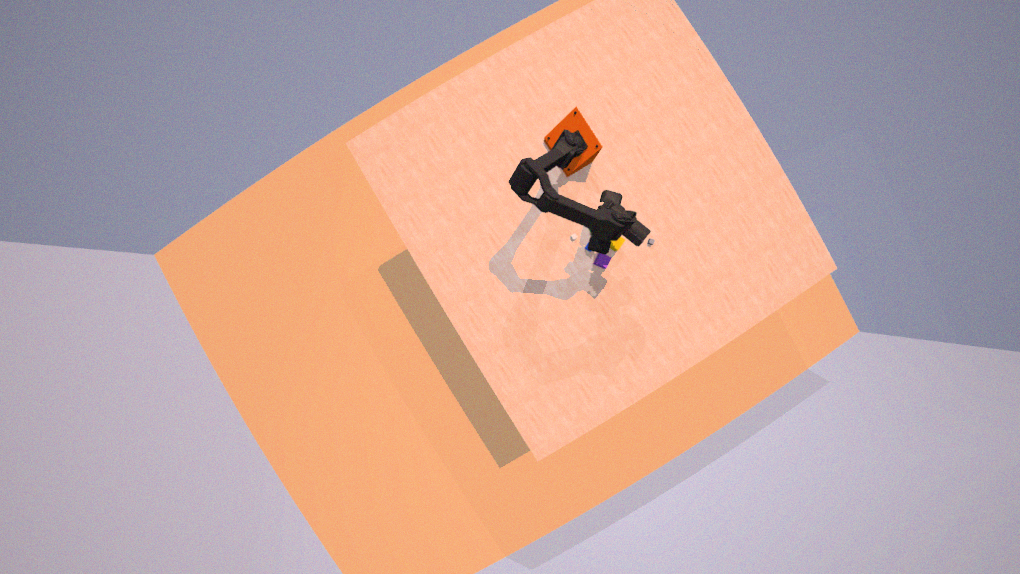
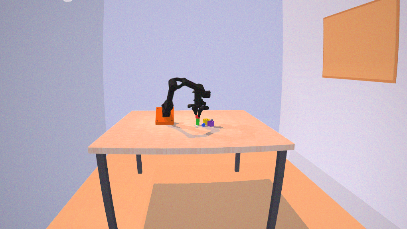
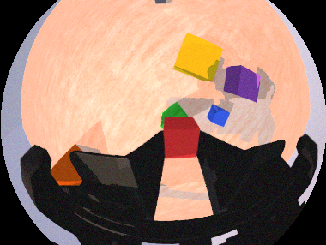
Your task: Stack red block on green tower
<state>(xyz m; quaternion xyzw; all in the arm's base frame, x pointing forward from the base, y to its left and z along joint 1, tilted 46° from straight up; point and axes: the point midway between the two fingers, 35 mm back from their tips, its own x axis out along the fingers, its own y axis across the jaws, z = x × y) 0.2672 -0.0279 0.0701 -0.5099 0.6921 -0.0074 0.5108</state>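
Matte red block (image 3: 181, 136), cube w/ flat faces, clamped btwn gripper (image 3: 181, 156) fingers, just above green tower (image 2: 197, 121) on woodgrain table (image 2: 159, 139).

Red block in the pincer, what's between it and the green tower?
Nothing: in the exterior view the red block sits directly above the green tower.
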